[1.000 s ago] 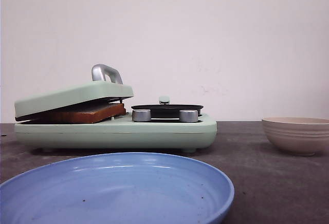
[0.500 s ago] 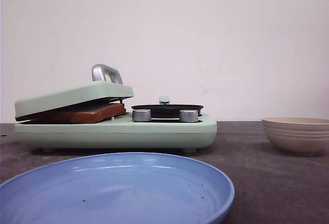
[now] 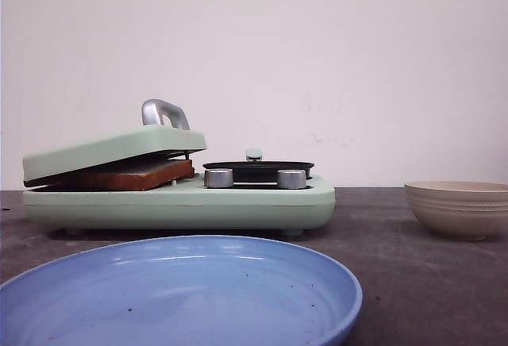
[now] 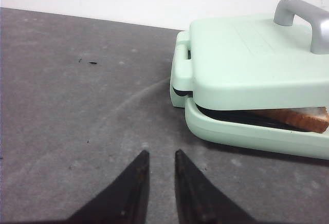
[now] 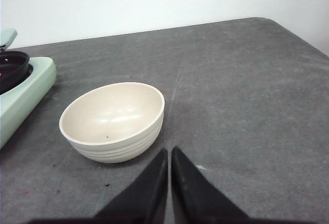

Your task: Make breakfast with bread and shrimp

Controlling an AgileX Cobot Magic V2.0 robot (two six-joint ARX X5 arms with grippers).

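Bread [image 3: 143, 174] sits under the propped lid [image 3: 111, 148] toasting; left gripper [image 4: 158, 158] narrowly parted, right gripper [image 5: 169, 154] fingers together, both holding nothing.

A staged test tabletop rather than a home kitchen: grey felt-like table [image 5: 247, 80], bare white wall [image 3: 317, 44], one mint-green breakfast maker [image 3: 178, 199], blue plate [image 3: 178, 290], cream bowl [image 5: 113, 121].

One mint-green breakfast maker [image 3: 178, 199] on desk [image 3: 421, 282], ahead and aside of left tool [image 4: 158, 158]. One lid handle [image 3: 164, 113]. Two silver knobs [image 3: 218, 178]. One black pan [image 3: 258, 169]. Toasted bread [image 3: 139, 174] under lid: one slab visible, slice count unclear. One blue plate [image 3: 178, 294]. One cream bowl [image 5: 113, 121] just beside right tool [image 5: 169, 153]. Two tools.
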